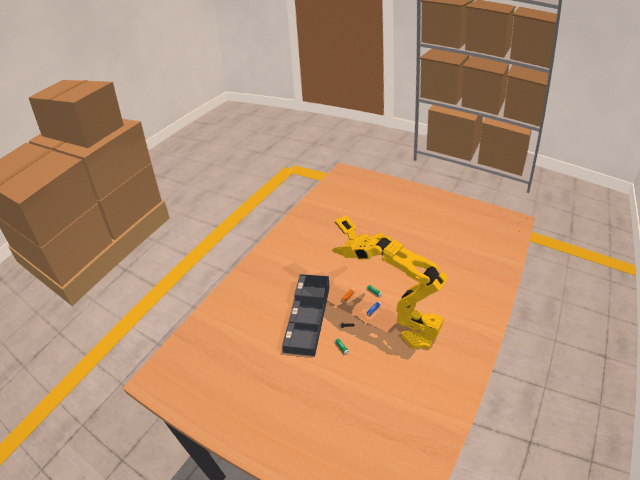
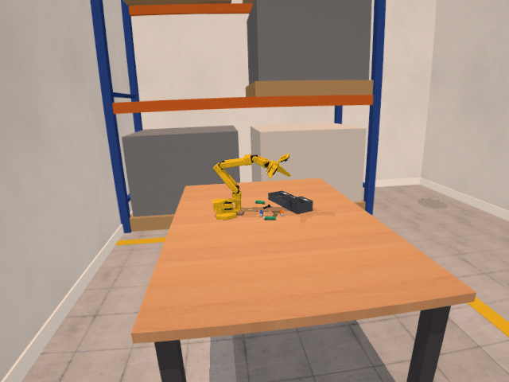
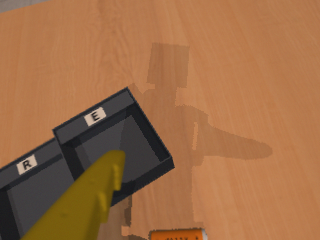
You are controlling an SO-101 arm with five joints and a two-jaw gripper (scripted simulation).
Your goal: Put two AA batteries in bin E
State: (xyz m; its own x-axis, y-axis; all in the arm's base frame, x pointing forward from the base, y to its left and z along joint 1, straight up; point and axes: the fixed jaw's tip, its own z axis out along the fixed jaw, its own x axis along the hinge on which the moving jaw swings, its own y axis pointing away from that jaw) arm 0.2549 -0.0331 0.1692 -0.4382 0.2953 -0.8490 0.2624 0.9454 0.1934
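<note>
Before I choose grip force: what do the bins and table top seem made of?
The bins look like dark grey matte plastic: thin, even walls, no shine. The table top looks like smooth light wood or laminate: visible grain lines, faint sheen.

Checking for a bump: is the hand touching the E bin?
Apart. The exterior view shows the open hand raised in the air, well above the bin on the table.

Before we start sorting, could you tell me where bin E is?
In the top view, bin E is the row's far end, beside the orange battery.
</note>
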